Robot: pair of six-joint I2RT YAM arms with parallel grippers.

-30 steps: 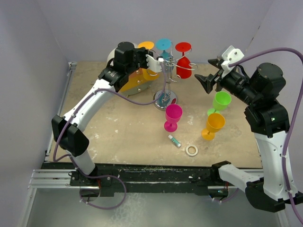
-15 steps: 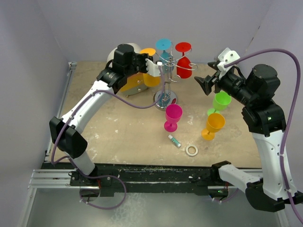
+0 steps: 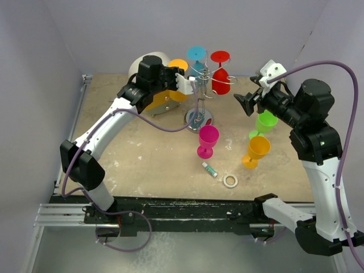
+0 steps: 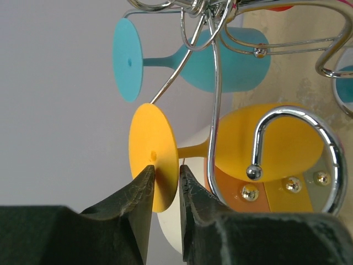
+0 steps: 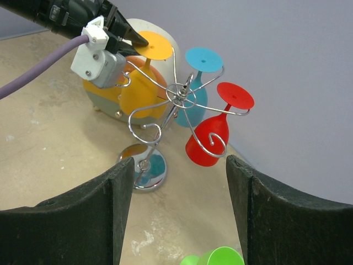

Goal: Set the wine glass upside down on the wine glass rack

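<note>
The silver wire wine glass rack [image 3: 199,105] stands at the back middle of the table. A teal glass [image 3: 197,53] and a red glass [image 3: 220,79] hang from it upside down. An orange wine glass [image 4: 287,143] also hangs upside down in a curled arm [image 4: 276,113] of the rack. My left gripper [image 4: 165,168] straddles its round foot [image 4: 153,157] with the jaws slightly apart, open. My right gripper [image 3: 247,99] hovers wide open and empty to the right of the rack [image 5: 179,94], above a green glass [image 3: 264,121].
A pink glass [image 3: 207,139], the green glass and a yellow-orange glass [image 3: 257,149] stand upright on the table. A small tube [image 3: 210,169] and a tape roll [image 3: 230,181] lie near the front. A white-and-orange round box [image 3: 162,101] sits behind the left gripper.
The left gripper carried the orange glass down and right onto the rack arm, then its jaws parted around the foot. The right gripper drifted slightly left.
</note>
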